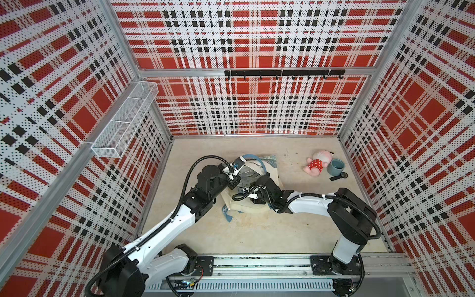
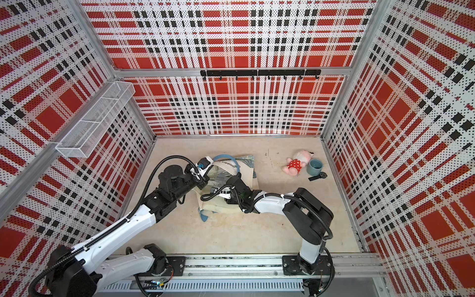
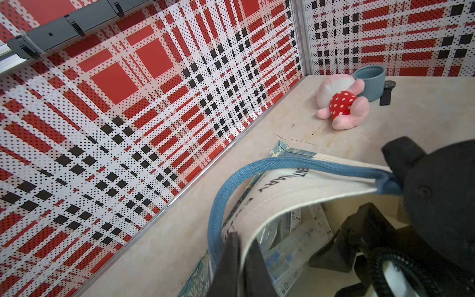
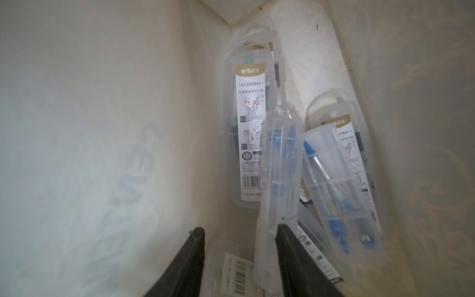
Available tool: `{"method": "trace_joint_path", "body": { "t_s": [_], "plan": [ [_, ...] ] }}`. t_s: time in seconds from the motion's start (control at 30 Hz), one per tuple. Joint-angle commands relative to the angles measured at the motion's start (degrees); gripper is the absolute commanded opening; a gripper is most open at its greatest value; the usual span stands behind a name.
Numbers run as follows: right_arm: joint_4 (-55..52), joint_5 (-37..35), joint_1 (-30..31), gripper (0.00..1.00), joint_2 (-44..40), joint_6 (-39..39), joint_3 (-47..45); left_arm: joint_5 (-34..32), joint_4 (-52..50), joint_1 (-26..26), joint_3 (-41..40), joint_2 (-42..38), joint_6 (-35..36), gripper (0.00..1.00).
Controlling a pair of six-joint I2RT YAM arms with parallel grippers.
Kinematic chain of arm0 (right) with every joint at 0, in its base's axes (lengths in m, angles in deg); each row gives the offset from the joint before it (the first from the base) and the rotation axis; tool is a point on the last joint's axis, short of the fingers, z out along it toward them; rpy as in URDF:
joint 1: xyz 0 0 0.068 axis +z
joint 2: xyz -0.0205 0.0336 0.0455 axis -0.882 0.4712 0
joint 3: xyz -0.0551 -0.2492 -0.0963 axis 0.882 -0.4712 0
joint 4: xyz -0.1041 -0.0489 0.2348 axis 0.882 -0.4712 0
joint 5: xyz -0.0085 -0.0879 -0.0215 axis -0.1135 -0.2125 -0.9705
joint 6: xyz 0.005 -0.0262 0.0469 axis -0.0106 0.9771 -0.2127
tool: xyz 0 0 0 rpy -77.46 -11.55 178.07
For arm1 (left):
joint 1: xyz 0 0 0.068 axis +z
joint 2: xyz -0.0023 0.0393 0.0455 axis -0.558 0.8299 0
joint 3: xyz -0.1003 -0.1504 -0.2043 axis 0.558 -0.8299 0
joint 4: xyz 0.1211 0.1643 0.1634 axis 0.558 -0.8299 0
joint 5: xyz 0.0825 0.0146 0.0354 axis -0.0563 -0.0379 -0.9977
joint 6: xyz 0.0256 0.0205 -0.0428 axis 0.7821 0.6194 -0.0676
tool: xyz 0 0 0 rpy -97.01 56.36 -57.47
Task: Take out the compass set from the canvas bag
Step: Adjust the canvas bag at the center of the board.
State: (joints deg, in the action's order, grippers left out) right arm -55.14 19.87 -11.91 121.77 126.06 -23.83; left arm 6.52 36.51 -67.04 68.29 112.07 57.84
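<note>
Several compass sets show plainly from the right wrist, right tool parted, empty; left tool pinches canvas bag.

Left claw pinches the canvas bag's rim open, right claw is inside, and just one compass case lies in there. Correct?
Wrong count: the right wrist view shows several compass cases in the canvas bag. The left claw pinches its rim; the right claw is inside.

Right claw out of sight within canvas bag in both top views
</note>
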Motion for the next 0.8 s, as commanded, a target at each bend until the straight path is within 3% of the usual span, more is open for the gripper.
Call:
{"method": "trace_joint_path", "body": {
  "t_s": [0.0,0.1,0.53,0.67,0.77],
  "plan": [
    [10.47,-0.7,-0.48,0.48,-0.96,5.04,-4.16,1.65,7.58,-0.11,0.99,-2.87,-1.59,0.0],
    [17.22,-3.32,-0.42,0.45,-0.3,8.33,-6.4,2.24,7.87,-0.1,1.03,-3.22,-2.15,0.0],
    [25.59,-8.33,0.91,0.38,5.97,11.3,-5.15,4.51,8.21,-0.1,1.3,-3.47,-4.46,0.0],
    [31.3,-9.99,3.68,0.39,3.53,12.7,-8.33,4.75,8.43,-0.1,1.95,-3.06,-5.63,0.0],
    [29.52,-10.86,6.05,0.39,-0.4,12.56,-9.38,4.07,8.55,-0.1,2.05,-3.18,-5.8,0.0]
  ]
}}
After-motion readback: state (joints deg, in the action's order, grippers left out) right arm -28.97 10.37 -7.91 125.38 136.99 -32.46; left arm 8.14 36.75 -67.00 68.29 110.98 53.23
